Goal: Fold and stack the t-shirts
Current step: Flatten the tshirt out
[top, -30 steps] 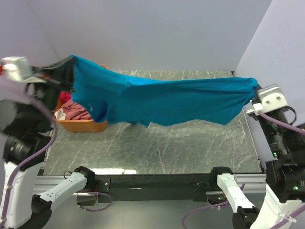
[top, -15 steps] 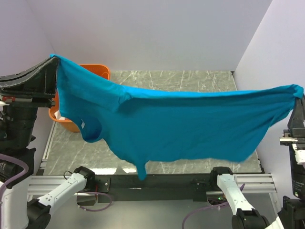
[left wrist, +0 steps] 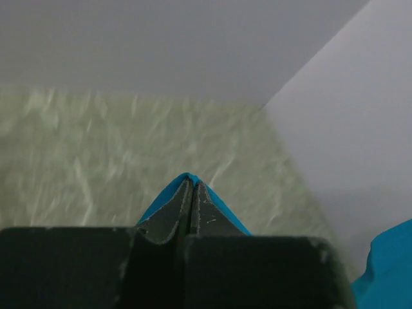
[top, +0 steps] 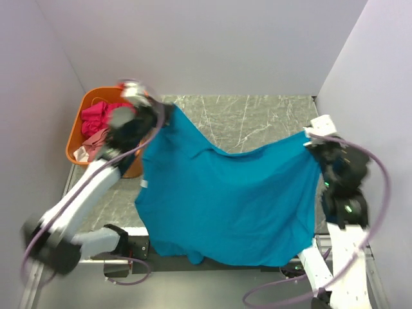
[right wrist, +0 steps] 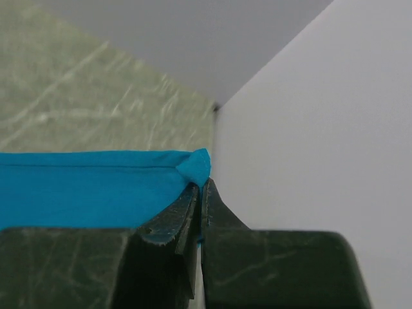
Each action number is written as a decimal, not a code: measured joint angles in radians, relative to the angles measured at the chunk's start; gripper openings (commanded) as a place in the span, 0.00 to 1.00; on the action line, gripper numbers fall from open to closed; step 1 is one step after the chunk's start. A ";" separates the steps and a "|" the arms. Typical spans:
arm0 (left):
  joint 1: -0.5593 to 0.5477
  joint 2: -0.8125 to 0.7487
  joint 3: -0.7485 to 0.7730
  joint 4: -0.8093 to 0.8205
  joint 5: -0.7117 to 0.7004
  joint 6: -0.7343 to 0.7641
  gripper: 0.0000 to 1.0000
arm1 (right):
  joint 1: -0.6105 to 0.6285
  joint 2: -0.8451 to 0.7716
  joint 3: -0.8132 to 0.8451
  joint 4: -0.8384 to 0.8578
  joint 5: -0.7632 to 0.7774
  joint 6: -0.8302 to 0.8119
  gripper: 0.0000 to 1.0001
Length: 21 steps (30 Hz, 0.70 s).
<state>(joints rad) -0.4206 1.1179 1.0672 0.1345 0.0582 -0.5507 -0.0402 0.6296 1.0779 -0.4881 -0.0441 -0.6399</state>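
Marble table (top: pixel 257 116) lies beneath the teal t-shirt (top: pixel 225 199), spread ten o'clock to three between both arms; left gripper (left wrist: pixel 190 188) and right gripper (right wrist: pixel 200 192) each pinch an upper corner tight; cloth drapes toward six, so laying it flat likely means carrying it toward twelve.

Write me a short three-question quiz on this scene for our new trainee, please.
1. True or false: the left gripper and the right gripper are both shut on the teal t-shirt.
2. Where does the magenta shirt lie? A) in the left gripper B) in the basket C) on top of the teal t-shirt
3. What colour is the basket?
Key: 1 true; 2 B; 3 orange.
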 measured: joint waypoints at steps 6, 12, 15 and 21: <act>0.016 0.504 0.018 -0.001 -0.060 -0.042 0.00 | 0.000 0.254 -0.269 0.262 -0.001 -0.004 0.00; 0.092 0.983 0.492 -0.102 -0.037 -0.090 0.60 | -0.001 0.787 -0.128 0.403 0.054 0.027 0.39; 0.126 1.094 0.689 -0.180 -0.022 -0.098 0.84 | -0.004 0.963 0.043 0.395 0.084 0.062 0.62; 0.149 1.088 0.887 -0.272 -0.005 -0.056 0.85 | -0.008 0.967 0.166 0.390 0.074 0.111 0.69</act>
<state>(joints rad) -0.2714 2.2063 1.9545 -0.1375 0.0532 -0.6064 -0.0486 1.5967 1.2438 -0.0982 0.0296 -0.5285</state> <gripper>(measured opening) 0.846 0.668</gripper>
